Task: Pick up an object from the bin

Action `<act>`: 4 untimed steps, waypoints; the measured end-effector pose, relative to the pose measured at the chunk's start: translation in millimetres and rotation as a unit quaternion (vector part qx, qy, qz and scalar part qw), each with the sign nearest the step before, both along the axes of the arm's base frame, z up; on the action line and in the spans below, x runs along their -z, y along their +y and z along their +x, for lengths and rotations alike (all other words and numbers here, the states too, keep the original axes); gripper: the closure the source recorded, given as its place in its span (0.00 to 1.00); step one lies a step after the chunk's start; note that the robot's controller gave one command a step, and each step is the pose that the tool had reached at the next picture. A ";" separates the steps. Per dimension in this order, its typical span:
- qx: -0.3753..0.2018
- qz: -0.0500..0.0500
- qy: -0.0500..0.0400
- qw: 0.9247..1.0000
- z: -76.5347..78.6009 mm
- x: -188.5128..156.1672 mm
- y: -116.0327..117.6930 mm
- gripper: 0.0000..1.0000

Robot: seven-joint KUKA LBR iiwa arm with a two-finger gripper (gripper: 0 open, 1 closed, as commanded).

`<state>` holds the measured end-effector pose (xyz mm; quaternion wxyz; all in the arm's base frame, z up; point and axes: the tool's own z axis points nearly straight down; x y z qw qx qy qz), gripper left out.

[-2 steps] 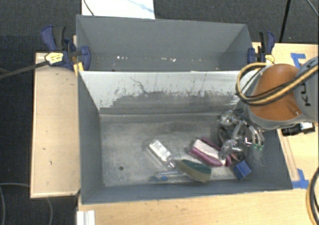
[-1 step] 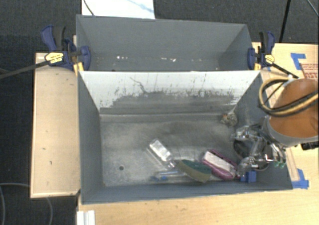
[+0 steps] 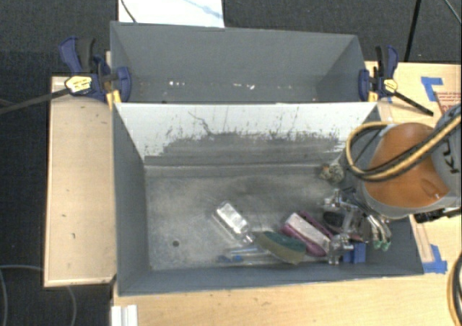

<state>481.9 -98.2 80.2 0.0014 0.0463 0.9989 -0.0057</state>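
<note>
My gripper is low in the bin's front right corner, under the orange wrist cover. Just to its left, touching or nearly touching it, lies a pink and purple block. A dark green flat piece rests against the block's front left side. A small blue thing sits right under the gripper by the front wall. Further left, a clear plastic bottle lies on its side on the bin floor.
A thin clear item with blue tips lies along the front wall, left of the green piece. The arm and its cables hang over the bin's right wall. The bin's back wall slopes upward.
</note>
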 end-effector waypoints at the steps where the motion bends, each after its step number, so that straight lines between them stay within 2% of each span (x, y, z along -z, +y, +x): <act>1: -0.062 0.004 -0.003 0.998 1.2 7.9 2.0 0.00; 2: -0.062 0.004 -0.007 0.998 3.9 6.2 2.4 1.00; 3: -0.060 0.004 -0.006 0.998 7.5 -68.6 1.7 1.00; 4: -0.057 0.004 -0.005 0.998 10.3 -119.7 1.2 1.00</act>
